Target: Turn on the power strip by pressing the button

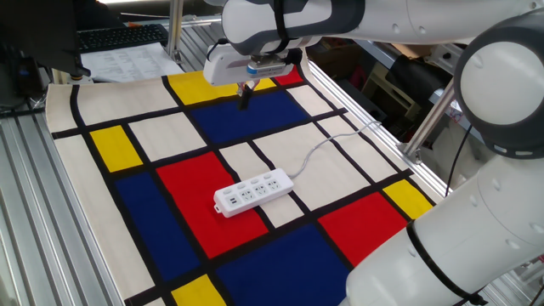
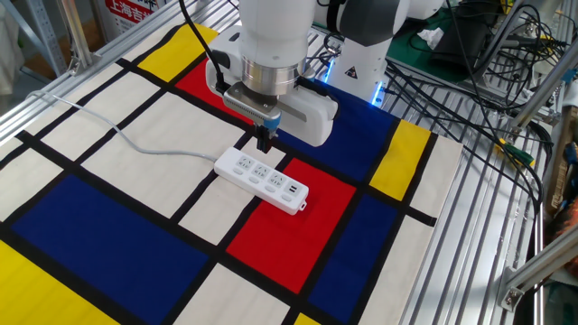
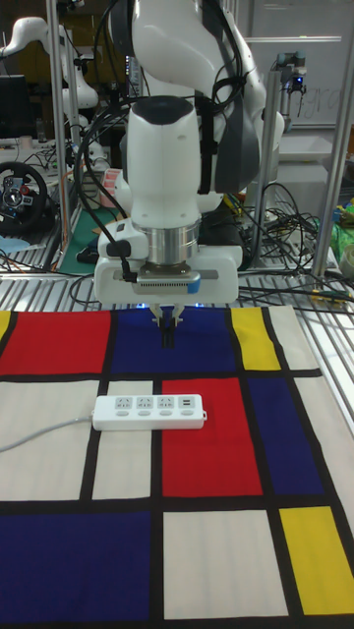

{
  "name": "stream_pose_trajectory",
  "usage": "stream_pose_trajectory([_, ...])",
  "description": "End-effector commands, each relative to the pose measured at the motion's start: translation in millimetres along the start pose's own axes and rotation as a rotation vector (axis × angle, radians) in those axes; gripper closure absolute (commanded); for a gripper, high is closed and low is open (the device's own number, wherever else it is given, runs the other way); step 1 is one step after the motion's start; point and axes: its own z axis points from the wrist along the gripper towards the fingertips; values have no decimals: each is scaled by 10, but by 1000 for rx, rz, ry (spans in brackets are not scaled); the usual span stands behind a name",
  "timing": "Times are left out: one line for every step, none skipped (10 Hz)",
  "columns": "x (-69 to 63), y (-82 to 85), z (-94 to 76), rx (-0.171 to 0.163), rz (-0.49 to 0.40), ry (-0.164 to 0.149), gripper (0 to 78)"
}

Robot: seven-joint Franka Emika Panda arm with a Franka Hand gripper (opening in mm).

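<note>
**Power strip sitting on the mat, pincer hanging high above it**

Power strip (image 2: 261, 180) is lying flat on the colored-block mat (image 2: 108, 235) covering the bench, straddling a white panel and a red one. Just one strip, with one thin white cord (image 2: 126, 135) running off its end across the white panels. I count three socket groups plus a smaller dark port block at the far end in the tall fixed view. The buttons I can pick out, small ovals in a row beside the sockets and port block.

One arm, one pincer (image 3: 168, 334). It hangs high up, roughly over the strip, not touching it, tips pointing straight down. Fingers (image 2: 264, 140) look like a single dark stub in every view, and they're together.
</note>
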Motion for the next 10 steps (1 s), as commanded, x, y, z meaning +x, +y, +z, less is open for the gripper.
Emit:
stream_pose_trajectory([0, 0, 0, 0, 0, 0, 776])
stream_pose_trajectory([0, 1, 0, 113, 92, -25, 776])
stream_pose_trajectory([1, 2, -1, 132, 83, -23, 776])
stream_pose_trajectory([1, 2, -1, 128, 84, -19, 776])
stream_pose_trajectory([1, 2, -1, 126, 84, -12, 776])
stream_pose_trajectory([1, 2, -1, 124, 84, -9, 776])
stream_pose_trajectory([1, 2, -1, 119, 82, 4, 776])
stream_pose_trajectory([1, 2, -1, 114, 84, 8, 776])
stream_pose_trajectory([1, 2, -1, 103, 90, 9, 776])
stream_pose_trajectory([1, 2, -1, 96, 94, 9, 776])
